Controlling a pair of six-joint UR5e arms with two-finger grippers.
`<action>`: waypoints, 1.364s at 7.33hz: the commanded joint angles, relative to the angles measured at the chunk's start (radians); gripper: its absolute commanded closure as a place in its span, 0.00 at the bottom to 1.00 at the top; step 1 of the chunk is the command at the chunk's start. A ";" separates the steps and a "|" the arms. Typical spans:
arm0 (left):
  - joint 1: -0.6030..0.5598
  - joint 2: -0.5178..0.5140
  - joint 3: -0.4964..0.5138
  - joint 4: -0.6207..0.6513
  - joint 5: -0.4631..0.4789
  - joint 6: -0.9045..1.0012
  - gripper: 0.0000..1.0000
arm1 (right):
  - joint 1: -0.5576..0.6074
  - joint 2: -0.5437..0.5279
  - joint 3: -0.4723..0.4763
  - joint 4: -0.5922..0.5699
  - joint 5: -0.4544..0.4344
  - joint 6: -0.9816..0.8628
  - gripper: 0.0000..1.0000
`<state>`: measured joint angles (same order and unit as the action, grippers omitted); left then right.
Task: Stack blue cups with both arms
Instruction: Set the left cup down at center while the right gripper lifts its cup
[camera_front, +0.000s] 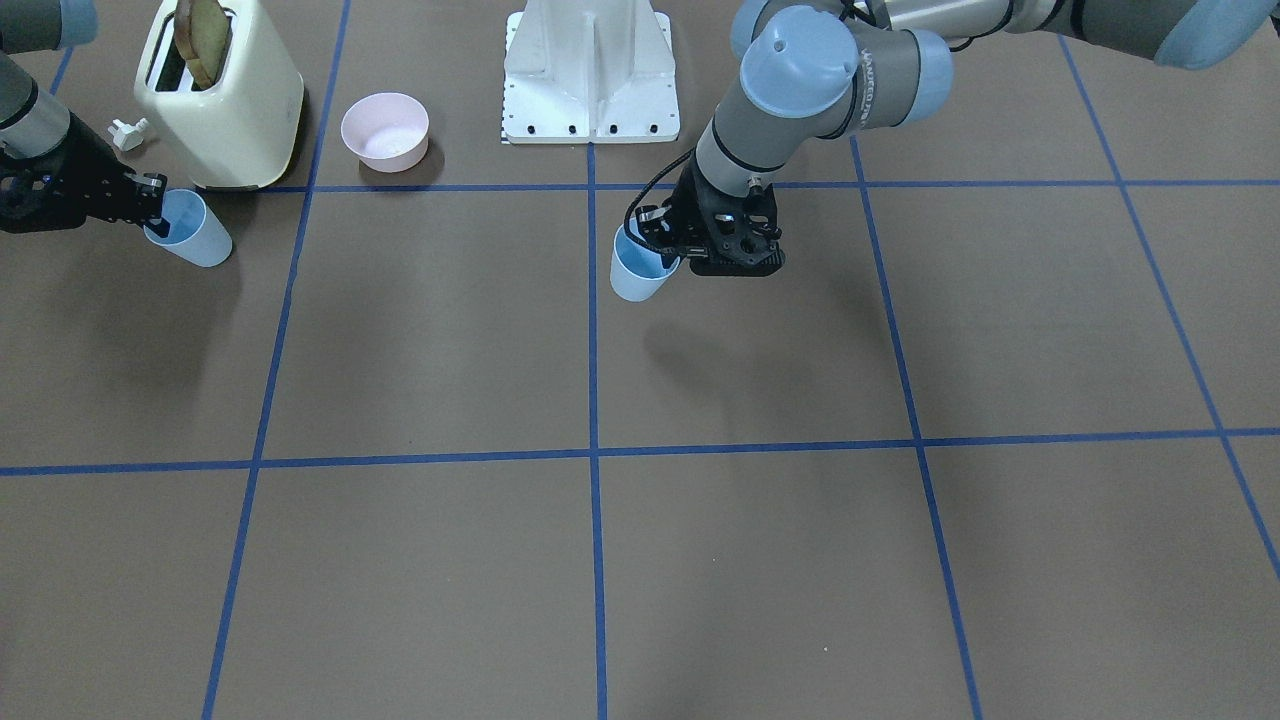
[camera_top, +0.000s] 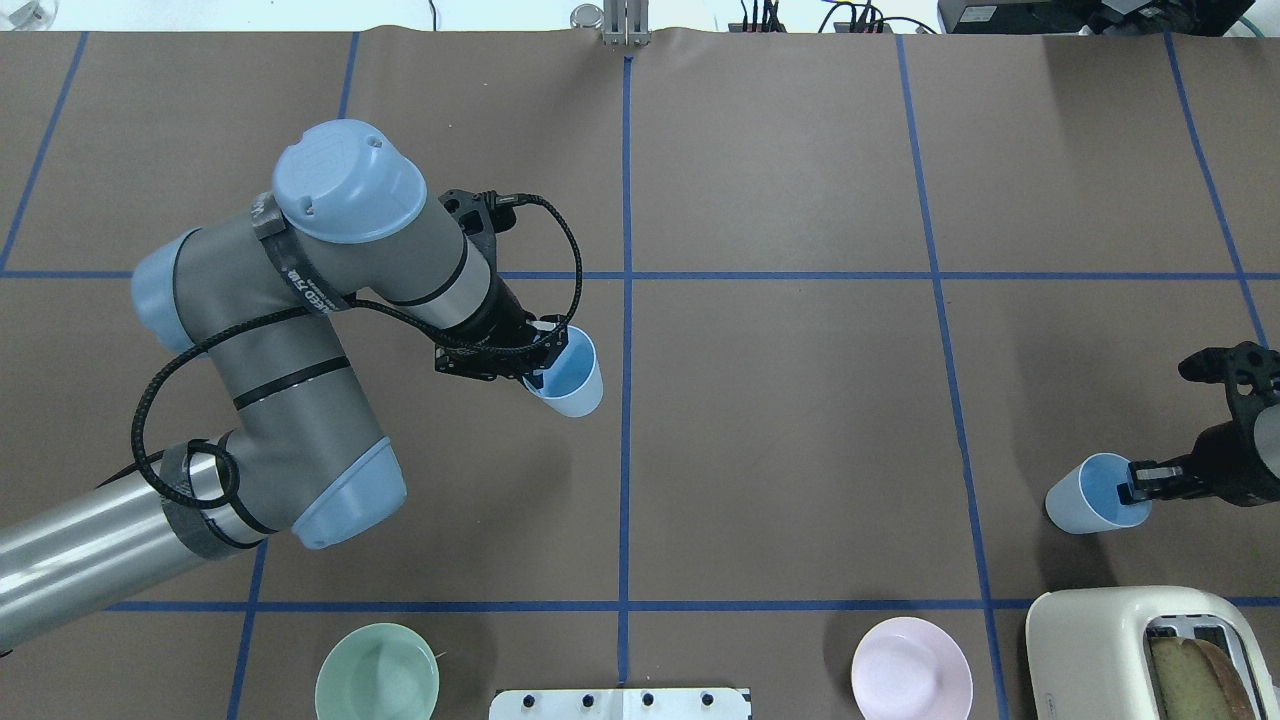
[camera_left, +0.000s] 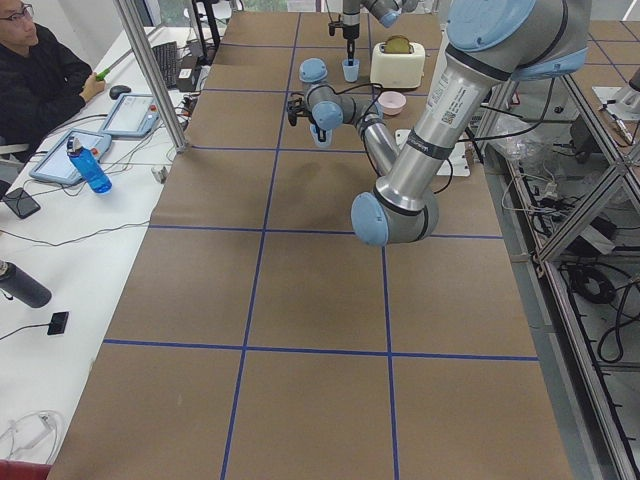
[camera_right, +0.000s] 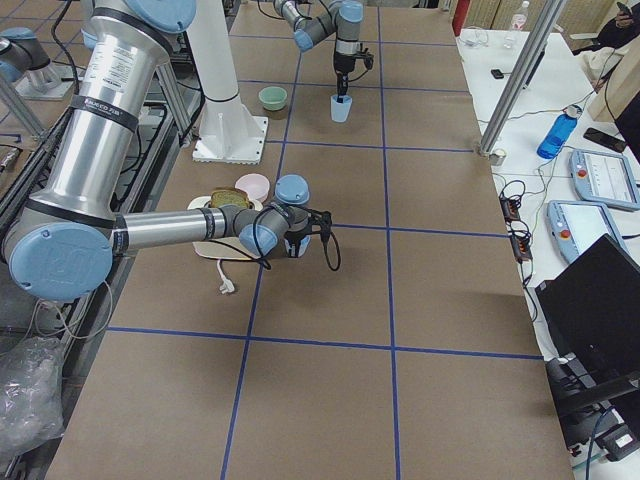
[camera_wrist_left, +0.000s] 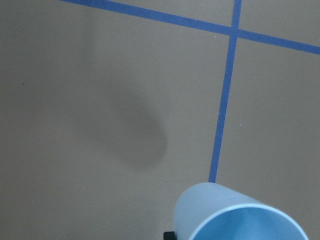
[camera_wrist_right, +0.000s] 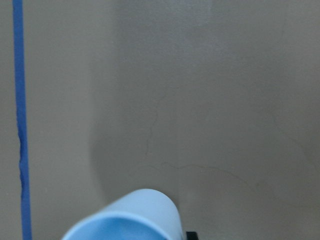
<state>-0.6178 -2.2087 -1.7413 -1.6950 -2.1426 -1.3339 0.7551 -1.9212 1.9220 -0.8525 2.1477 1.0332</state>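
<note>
Gripping both: left jaws clamp the left blue cup (camera_top: 572, 380) over mid-desk, right jaws clamp the right blue cup (camera_top: 1085, 497) by the desk's right edge, so picked, not yet stacked.

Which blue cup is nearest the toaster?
The cup in the right gripper, close to the toaster; the other cup, in the left gripper, is mid-table.

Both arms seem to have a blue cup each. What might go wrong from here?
Each hand pinches just one wall at the rim: the left hand on its blue cup, the right hand on the other cup. Either tilted cup might slip.
The other cup hangs close to the toaster; a careless swing may bump it.
</note>
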 joint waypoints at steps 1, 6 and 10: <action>0.003 -0.025 0.034 -0.002 0.009 -0.001 1.00 | 0.000 0.002 0.006 0.013 0.004 -0.005 1.00; 0.047 -0.121 0.172 -0.015 0.085 -0.025 1.00 | 0.206 0.126 0.008 -0.064 0.171 -0.009 1.00; 0.073 -0.120 0.201 -0.048 0.115 -0.031 1.00 | 0.243 0.266 0.012 -0.218 0.189 -0.010 1.00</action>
<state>-0.5480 -2.3295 -1.5449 -1.7406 -2.0302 -1.3645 0.9893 -1.6880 1.9334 -1.0359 2.3333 1.0233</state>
